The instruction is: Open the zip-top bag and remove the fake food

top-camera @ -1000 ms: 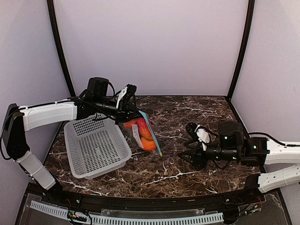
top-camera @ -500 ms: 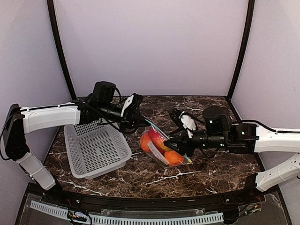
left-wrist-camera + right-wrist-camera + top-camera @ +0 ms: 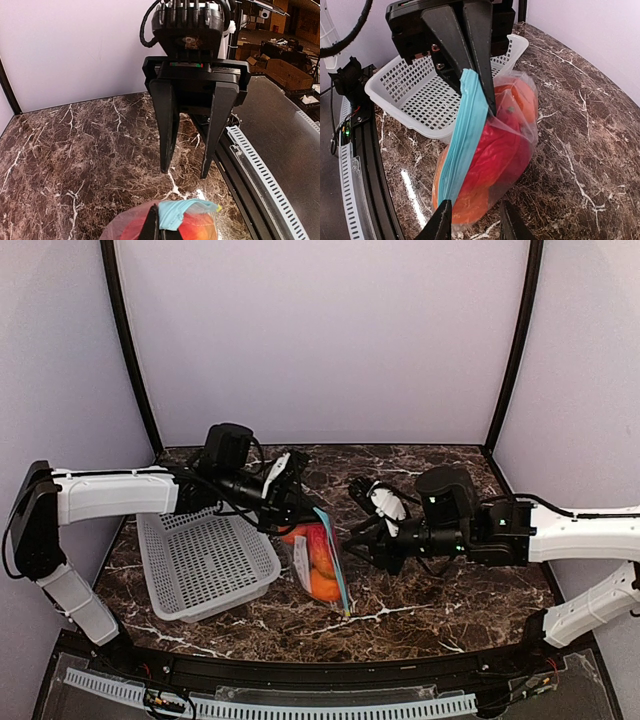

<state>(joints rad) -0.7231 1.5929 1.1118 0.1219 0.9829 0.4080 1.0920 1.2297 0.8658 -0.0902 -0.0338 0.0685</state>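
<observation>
- Top external: dark veined marble table (image 3: 440,590), plain lilac walls (image 3: 320,340).
- Left gripper (image 3: 290,512) clamped tight on zip-top bag (image 3: 322,562) strip.
- Right gripper (image 3: 358,540) fingers parted, holding nothing, close by the bag.

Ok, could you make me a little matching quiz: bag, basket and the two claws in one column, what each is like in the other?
1 zip-top bag
2 basket
3 left gripper
4 right gripper

A white, on the table
B jaws apart, facing the bag
C clear, orange and red pieces inside
D pinched on the teal strip

Pairs: 1-C, 2-A, 3-D, 4-B
</observation>
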